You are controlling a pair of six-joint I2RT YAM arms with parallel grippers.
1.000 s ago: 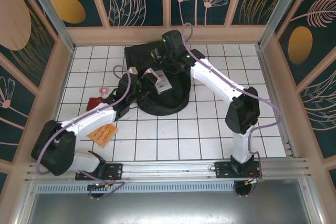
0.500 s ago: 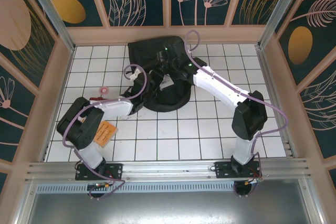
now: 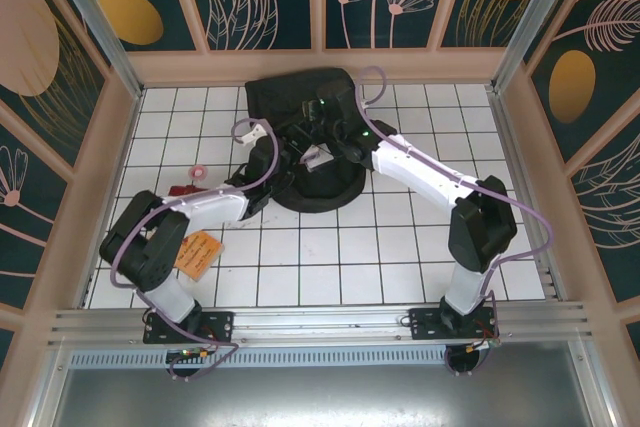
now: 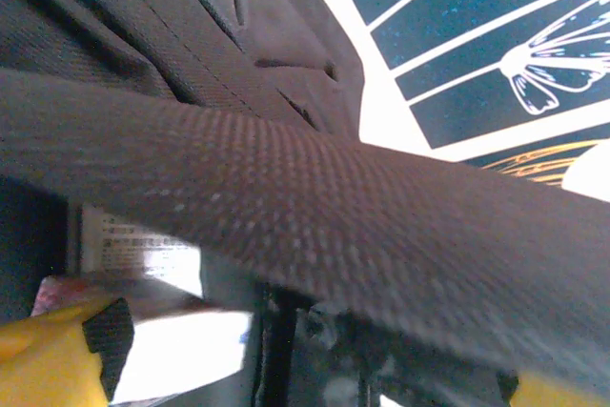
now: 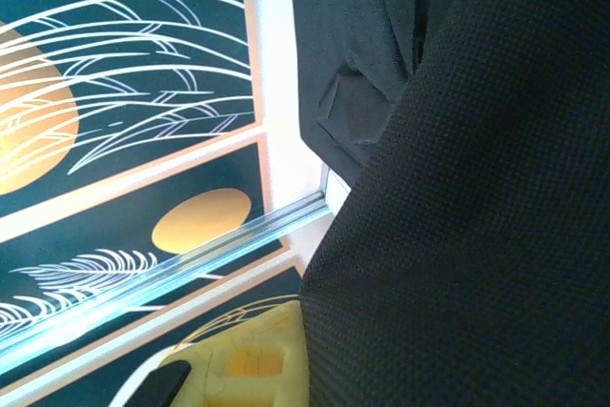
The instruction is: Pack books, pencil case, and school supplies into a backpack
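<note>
Heads up on the risks here.

Left gripper (image 4: 305, 369) is inside the mouth of the backpack (image 3: 290, 97), fingers spread wide and holding nothing. A woven band (image 4: 334, 207) of the bag crosses right over the gap between the fingers. Below it lies a white printed label or card (image 4: 143, 245); you can't tell which from the wrist view.

Right gripper (image 3: 320, 132) is closed. It looks pinched on the backpack's upper rim to hold the mouth open, though the contact itself is hidden by fabric.

What could go wrong:
- If you pull the left arm out with its fingers this wide, one can hook the band and drag the bag, or tip its contents out.
- The right pinch is on thin, soft fabric. If it slips, the mouth collapses onto the left wrist.
- Both wrists sit near each other over the opening, so any sideways move risks a knock.
- The orange booklet (image 3: 197, 252) lies on the table (image 3: 380, 247) just beside the left arm's elbow. The pink ring-like roll (image 3: 197, 173) and a red item (image 3: 180, 190) lie further back. A low retract can sweep them away.
</note>
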